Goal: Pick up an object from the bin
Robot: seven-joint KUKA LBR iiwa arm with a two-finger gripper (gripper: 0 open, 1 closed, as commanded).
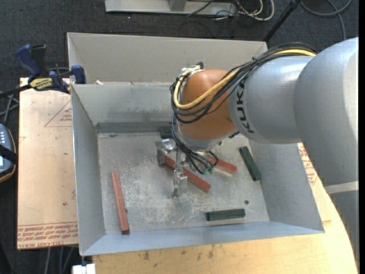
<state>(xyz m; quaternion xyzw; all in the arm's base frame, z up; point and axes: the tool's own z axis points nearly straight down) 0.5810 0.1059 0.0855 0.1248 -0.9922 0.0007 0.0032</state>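
Red-brown stick (197, 181) at bin (85, 153) centre, hand (179, 182) low over it — open or closed, cannot tell

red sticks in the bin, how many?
3: left red stick on the bin floor, centre red stick beneath the hand, right red stick beside it. The arm may hide more.

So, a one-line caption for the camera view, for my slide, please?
Tool low in the grey bin beside a red-brown stick; a longer stick and two dark bars nearby.
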